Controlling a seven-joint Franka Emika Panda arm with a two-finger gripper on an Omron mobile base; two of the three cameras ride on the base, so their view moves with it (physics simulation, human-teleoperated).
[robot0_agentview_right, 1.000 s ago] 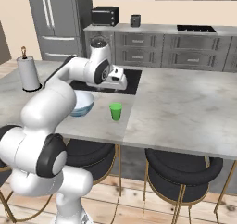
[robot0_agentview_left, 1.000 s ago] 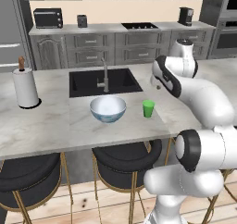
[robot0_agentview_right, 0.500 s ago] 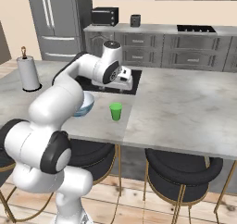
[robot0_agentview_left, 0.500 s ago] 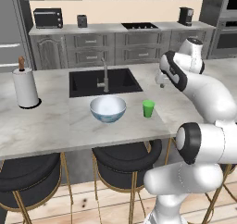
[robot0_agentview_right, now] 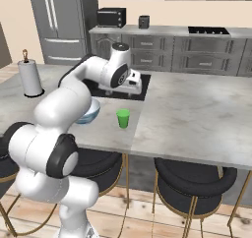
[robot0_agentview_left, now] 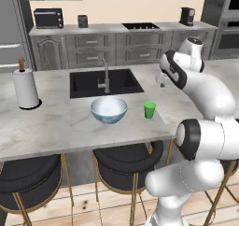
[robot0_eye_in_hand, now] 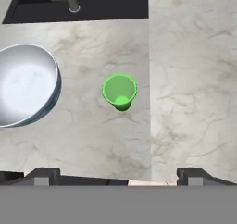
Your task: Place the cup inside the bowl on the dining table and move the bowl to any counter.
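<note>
The small green cup (robot0_agentview_left: pixel 149 109) stands upright on the dining table (robot0_agentview_left: pixel 56 127), to the right of the wide bowl (robot0_agentview_left: pixel 108 109), apart from it. My gripper (robot0_agentview_left: pixel 161 83) hangs open above the table, high over the cup and a little to its near side, with nothing between its fingers. In the right base view the gripper (robot0_agentview_right: pixel 135 87) shows against the sink's near corner, above the cup (robot0_agentview_right: pixel 123 118); my arm hides part of the bowl (robot0_agentview_right: pixel 91 112). The hand view looks straight down: the cup (robot0_eye_in_hand: pixel 119 91) sits at centre, the bowl (robot0_eye_in_hand: pixel 23 91) at left, the gripper (robot0_eye_in_hand: pixel 119 174) wide apart below.
A black sink (robot0_agentview_left: pixel 105 82) with a faucet (robot0_agentview_left: pixel 106 78) lies just behind the bowl. A paper towel roll (robot0_agentview_left: pixel 25 87) stands at the table's left. Black stools (robot0_agentview_left: pixel 126 157) sit along the near edge. The counter (robot0_agentview_left: pixel 107 29) at the back carries a microwave (robot0_agentview_left: pixel 48 18).
My arm has swung its elbow up and to the right, and the gripper has shifted slightly right. Cup and bowl have not moved.
</note>
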